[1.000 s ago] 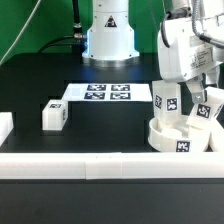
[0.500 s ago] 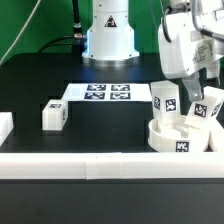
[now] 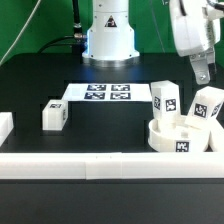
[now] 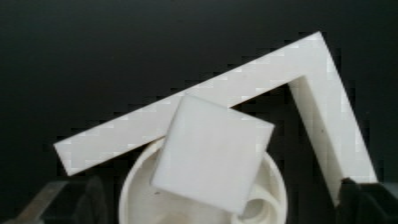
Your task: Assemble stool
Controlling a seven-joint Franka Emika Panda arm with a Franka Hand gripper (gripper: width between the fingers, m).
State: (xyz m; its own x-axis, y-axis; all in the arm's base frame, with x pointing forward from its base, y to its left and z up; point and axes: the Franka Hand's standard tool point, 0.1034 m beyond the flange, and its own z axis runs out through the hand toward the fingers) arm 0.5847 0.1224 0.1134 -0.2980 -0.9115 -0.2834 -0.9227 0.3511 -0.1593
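Exterior view, near to far: front border rail [image 3: 100, 166] runs across the near edge of the counter [image 3: 30, 90]. Just behind it, on the exterior view's right, sits the round stool seat [image 3: 160, 138], one tag facing the camera. Two legs stand up out of the seat: first standing leg [image 3: 165, 98] toward the exterior view's left, second standing leg [image 3: 209, 106] toward the right, leaning a bit as seen here. Can't tell if either is fully home. Loose leg [image 3: 53, 115] lies well apart from the seat, over on the exterior view's left. Marker board [image 3: 108, 92] is farther back between the two, then the robot base [image 3: 108, 35] at the rear. End effector [image 3: 203, 70] hangs above the seat, over the second standing leg, touching nothing. Wrist view looks down on one standing leg in the seat, with the corner of the border rails [image 4: 285, 80] beyond it. Fingers [image 4: 64, 196] show well apart, nothing clamped between them. My read: two of three legs are placed and the end effector is empty, so the step in hand is the third leg. Next move calls for a traverse to the loose leg, a descent with jaws wide and a square grip on its flat sides. Then carry it to the free socket. That socket shows at the wrist view's bottom edge, but alignment needs a check.
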